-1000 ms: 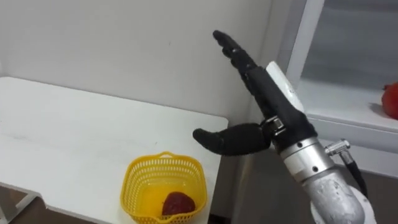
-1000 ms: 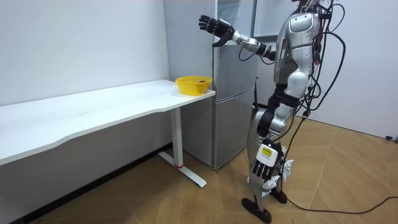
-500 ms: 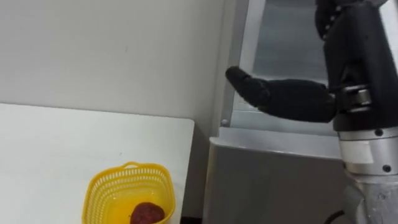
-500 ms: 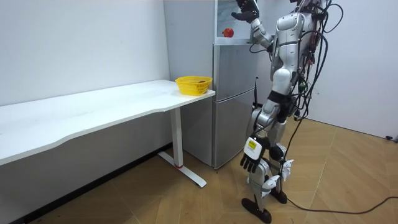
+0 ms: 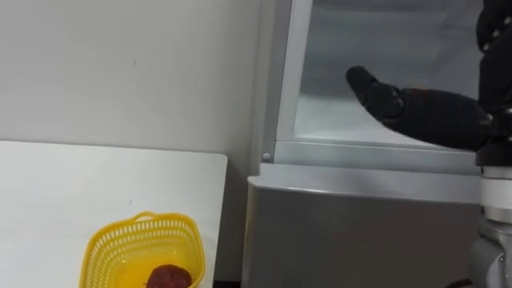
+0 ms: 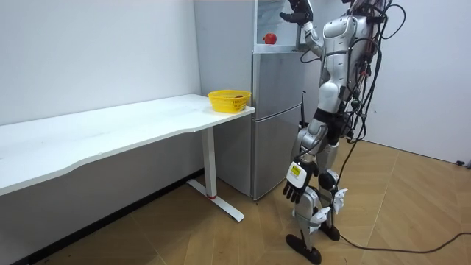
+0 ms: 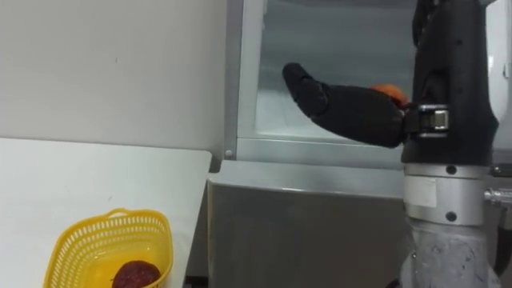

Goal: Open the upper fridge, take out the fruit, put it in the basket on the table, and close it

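I stand before the fridge with its upper compartment (image 5: 376, 72) open. My right hand (image 7: 360, 112) is raised in front of that opening, open, thumb (image 5: 376, 90) spread to the left and fingers pointing up. A small red-orange fruit (image 7: 389, 91) peeps out just behind the hand on the shelf; it is also visible as a red fruit (image 6: 270, 38) in the room view, apart from the right hand (image 6: 294, 11). My left hand (image 6: 294, 188) hangs open beside my leg.
The grey lower fridge door (image 5: 360, 232) is closed below the shelf. Left of the fridge a white table (image 5: 72, 184) carries a yellow basket (image 5: 120, 248) at its corner, with a dark red fruit (image 5: 170, 278) in it. A wall stands behind.
My view has swung right toward the fridge. The right hand has moved further right and up into the upper fridge opening, still open. The left arm hangs as before.
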`<state>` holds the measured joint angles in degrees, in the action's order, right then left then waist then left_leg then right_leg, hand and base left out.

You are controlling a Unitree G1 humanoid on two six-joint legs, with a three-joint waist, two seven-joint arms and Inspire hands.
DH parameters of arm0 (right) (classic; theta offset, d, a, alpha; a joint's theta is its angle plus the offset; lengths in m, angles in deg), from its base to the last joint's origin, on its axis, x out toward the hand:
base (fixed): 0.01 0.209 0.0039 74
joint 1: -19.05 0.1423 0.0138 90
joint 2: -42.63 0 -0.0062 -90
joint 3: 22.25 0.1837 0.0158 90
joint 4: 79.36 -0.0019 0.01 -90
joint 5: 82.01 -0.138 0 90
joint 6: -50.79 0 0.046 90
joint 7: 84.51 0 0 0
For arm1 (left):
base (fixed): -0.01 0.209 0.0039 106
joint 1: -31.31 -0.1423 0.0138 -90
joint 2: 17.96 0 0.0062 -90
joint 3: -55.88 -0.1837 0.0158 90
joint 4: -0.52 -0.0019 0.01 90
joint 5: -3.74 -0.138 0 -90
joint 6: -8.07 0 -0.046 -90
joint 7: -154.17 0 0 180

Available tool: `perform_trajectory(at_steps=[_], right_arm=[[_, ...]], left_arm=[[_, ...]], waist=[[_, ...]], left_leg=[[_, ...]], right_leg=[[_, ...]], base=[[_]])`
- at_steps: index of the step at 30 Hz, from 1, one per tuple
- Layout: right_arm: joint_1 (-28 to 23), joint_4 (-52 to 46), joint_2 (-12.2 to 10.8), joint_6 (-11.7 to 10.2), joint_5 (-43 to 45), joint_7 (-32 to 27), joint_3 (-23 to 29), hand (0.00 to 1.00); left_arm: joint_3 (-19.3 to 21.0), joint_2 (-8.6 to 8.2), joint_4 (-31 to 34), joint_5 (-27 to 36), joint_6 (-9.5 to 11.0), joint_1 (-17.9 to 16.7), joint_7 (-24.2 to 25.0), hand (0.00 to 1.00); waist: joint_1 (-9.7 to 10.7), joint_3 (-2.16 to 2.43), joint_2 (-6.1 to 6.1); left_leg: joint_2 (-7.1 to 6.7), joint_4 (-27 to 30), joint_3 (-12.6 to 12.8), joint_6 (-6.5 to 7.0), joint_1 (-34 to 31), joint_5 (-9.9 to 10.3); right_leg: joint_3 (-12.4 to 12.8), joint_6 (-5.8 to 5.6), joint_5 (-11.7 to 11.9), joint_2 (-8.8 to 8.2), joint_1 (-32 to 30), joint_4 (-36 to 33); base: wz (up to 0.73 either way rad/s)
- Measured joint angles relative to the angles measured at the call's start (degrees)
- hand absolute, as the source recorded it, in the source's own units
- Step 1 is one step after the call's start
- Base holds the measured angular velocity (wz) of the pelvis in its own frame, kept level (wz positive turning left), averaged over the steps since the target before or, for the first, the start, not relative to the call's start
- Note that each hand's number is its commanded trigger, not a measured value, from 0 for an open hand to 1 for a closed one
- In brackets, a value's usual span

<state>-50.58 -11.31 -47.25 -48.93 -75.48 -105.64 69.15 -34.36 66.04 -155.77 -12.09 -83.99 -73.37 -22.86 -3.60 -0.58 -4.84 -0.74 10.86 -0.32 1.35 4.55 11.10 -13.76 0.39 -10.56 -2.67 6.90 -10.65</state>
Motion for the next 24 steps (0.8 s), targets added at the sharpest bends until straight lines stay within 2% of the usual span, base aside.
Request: perform_trajectory(at_steps=[7,10,11,16,19,24], right_arm=[[-2.0,5.8,0.0,-0.2,0.0,-1.0,1.4,0.00],[-2.0,10.3,0.7,0.2,-0.8,0.1,2.0,0.00],[-2.0,11.3,1.4,1.2,-1.6,0.5,2.0,0.00],[-1.8,13.8,2.7,2.8,-5.1,0.7,2.1,0.00],[-1.1,17.3,3.3,3.7,-8.9,1.3,2.3,0.00],[1.4,23.6,5.1,4.8,-10.7,2.0,2.6,0.00]], left_arm=[[0.7,-0.01,0.0,-0.8,-0.2,0.2,1.1,0.00],[1.2,-0.02,0.1,-1.6,-0.5,0.2,2.2,0.00],[1.2,-0.02,0.2,-1.6,-0.6,0.2,2.5,0.00],[1.2,-0.02,1.2,-1.8,-1.1,-0.2,2.5,0.00],[1.2,-0.02,1.9,-1.8,-1.7,-0.4,2.5,0.00],[1.2,0.54,3.0,-1.8,-1.6,-0.8,3.0,0.00]], waist=[[0.2,0.19,0.21],[0.1,0.62,0.42],[0.1,0.69,0.51],[0.1,0.65,0.72],[0.2,0.67,0.34],[0.3,0.29,-0.53]], left_leg=[[0.00,0.1,0.1,-0.07,0.0,0.1],[-0.01,0.1,0.0,-0.08,0.0,0.1],[-0.03,0.1,0.0,-0.07,0.1,0.1],[0.03,0.1,-0.1,-0.08,0.1,0.1],[-0.01,0.5,0.0,-0.08,0.1,0.1],[-0.03,0.5,-0.2,-0.08,0.0,0.1]], right_leg=[[1.0,0.04,0.0,0.20,-0.3,0.0],[1.0,0.05,0.0,0.19,-0.2,0.0],[1.0,0.05,0.0,0.17,-0.2,0.0],[0.7,0.05,0.0,0.19,-0.1,0.0],[0.6,0.05,0.0,0.14,0.1,0.0],[0.6,0.05,0.0,0.13,0.0,0.0]], base=[[-0.06],[0.00],[0.00],[0.01],[0.01],[0.00]])
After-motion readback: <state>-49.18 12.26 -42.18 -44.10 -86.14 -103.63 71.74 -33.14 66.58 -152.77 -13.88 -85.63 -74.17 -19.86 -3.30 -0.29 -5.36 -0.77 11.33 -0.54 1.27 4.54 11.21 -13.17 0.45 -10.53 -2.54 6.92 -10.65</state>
